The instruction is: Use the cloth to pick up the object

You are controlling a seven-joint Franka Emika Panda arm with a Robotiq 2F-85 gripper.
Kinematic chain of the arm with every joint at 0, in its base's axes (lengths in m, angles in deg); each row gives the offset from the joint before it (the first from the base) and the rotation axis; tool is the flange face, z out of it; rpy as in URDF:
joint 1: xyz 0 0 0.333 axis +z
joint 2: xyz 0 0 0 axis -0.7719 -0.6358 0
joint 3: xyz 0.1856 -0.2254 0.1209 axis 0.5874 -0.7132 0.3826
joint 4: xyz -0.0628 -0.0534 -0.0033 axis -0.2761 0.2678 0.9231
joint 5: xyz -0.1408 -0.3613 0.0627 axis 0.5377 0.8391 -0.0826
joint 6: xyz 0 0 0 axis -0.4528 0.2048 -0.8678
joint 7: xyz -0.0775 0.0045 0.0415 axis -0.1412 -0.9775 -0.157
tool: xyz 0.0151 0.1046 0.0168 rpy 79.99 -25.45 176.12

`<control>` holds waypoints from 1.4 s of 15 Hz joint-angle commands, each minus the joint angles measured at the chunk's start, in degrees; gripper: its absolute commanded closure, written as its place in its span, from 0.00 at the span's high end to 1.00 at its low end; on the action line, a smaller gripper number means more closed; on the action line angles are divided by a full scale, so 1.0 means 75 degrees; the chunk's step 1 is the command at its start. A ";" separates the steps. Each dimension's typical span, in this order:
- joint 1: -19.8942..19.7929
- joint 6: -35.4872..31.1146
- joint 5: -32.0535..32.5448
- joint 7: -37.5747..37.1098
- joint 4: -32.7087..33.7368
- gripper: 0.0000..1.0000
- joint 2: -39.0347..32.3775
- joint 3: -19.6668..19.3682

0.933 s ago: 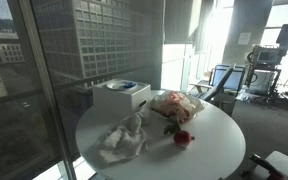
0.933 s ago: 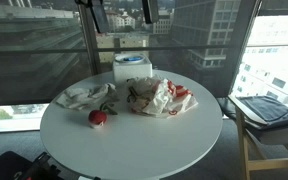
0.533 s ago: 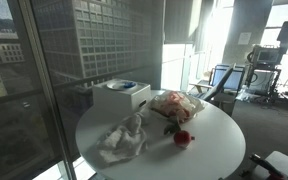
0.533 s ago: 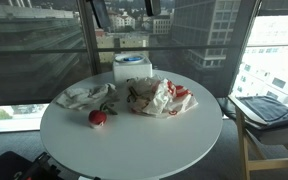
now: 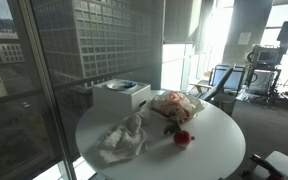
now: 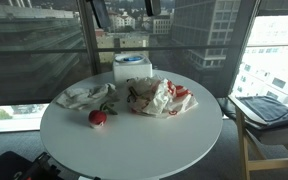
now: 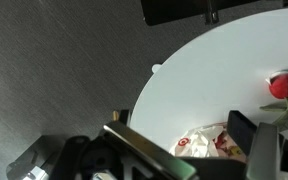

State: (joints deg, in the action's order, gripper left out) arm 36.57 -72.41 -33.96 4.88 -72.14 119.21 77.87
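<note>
- While the pincer [image 6: 124, 10] hangs high over the table [image 6: 134, 150], jaws wide apart and grasping nothing, the small red object [image 6: 98, 118] sits well back from the table's front edge.
- Just behind it lies the crumpled cloth [image 6: 84, 96], spread sideways in this exterior view.
- Both lie well below the pincer and off to the left in this view, so I'd say the move starts down and across.
- Count: one object, one cloth, one pink-and-white bundle [image 6: 161, 97], one white box [image 6: 132, 68], one arm.
</note>
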 commanded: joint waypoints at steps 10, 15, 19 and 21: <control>0.1475 -0.3035 -0.0745 -0.2117 -0.0240 1.00 -0.2502 0.1718; 0.1801 -0.4120 -0.0320 -0.3253 0.0653 1.00 -0.4721 0.3035; 0.2259 -0.4566 -0.0238 -0.2943 0.1716 1.00 -0.6467 0.3198; 0.2553 -0.5051 -0.0438 -0.2369 0.1904 1.00 -0.7028 0.3075</control>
State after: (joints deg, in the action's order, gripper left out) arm 53.25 -107.06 -36.75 -17.45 -63.12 73.99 102.23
